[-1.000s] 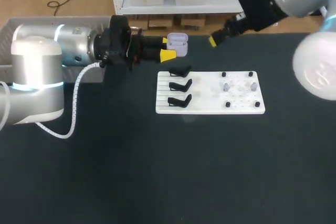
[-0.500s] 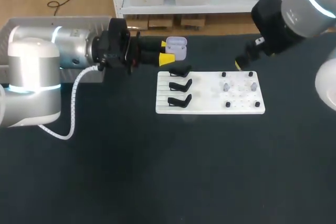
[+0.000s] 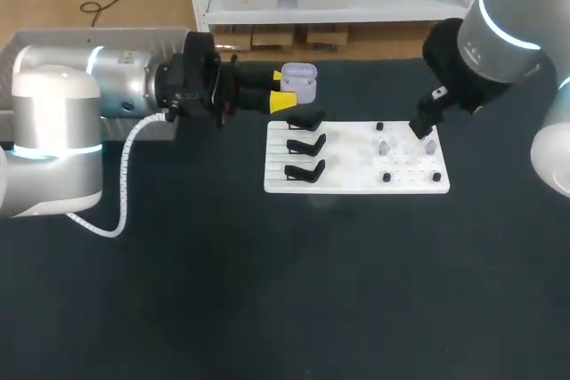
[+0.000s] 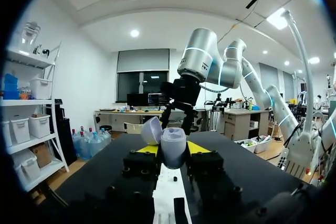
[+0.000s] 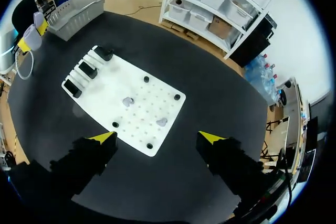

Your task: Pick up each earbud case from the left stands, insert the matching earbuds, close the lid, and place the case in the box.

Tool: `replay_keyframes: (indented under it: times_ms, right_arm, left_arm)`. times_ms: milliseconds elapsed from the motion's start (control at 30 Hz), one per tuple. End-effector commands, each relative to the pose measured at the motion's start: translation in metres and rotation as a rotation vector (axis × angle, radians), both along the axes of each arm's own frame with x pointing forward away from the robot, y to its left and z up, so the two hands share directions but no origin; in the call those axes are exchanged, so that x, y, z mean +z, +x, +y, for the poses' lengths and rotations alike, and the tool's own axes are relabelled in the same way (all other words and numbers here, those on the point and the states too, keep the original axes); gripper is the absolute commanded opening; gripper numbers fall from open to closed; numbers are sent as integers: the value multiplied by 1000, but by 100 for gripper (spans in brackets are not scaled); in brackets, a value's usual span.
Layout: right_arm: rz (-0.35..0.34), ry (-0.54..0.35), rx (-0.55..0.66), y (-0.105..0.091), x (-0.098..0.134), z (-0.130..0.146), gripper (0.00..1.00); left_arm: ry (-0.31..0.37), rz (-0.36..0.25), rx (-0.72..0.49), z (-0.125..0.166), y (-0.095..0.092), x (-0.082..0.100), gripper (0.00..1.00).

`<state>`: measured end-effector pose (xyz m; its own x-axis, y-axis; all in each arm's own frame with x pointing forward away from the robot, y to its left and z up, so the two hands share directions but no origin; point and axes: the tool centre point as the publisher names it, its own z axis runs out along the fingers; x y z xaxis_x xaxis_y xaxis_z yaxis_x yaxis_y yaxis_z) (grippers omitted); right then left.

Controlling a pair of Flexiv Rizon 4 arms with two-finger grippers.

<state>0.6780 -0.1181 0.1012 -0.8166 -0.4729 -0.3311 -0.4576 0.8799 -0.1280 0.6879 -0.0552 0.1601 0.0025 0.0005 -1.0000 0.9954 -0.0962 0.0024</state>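
Over the black worktop (image 3: 267, 291) the left arm (image 3: 89, 95) comes in from 9 o'clock and the right arm (image 3: 499, 33) from 2 o'clock. The grey box (image 5: 79, 13) sits at 10 o'clock. On the central white board (image 3: 347, 175), three stands (image 3: 305, 144) line the 9 o'clock side. The right jaws hang apart, empty, above its 3 o'clock end. The left jaws clamp the open-lidded case (image 3: 301, 80) at the stands' 12 o'clock. Two earbuds (image 5: 127, 101) lie on the board.

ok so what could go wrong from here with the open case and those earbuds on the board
1. The earbuds are small and lie flat on the white board among black pegs. The open right gripper above them might nudge one aside or catch a peg.
2. The left gripper holds the earbud case in the air by its lower half, lid open. Pressing an earbud in could tilt it or make it slip.
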Motion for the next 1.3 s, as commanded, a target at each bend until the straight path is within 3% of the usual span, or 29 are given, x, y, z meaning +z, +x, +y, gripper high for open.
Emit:
replay_keyframes:
  times_ms: [33,367,800,1167,1300]
  right_arm:
    - [-14,-15,-9,-2,0,1,100]
    - [-14,-15,-9,-2,0,1,100]
    - [109,-103,-222,11,-52,-5,100]
    - [73,-80,-342,11,-54,-7,100]
    - [71,-118,-378,15,-58,-10,100]
  left_arm:
    - [-1,-2,7,0,-2,0,0]
    - [-1,-2,7,0,-2,0,0]
    - [-1,-2,7,0,-2,0,0]
    - [-1,-2,7,0,-2,0,0]
    - [-1,-2,7,0,-2,0,0]
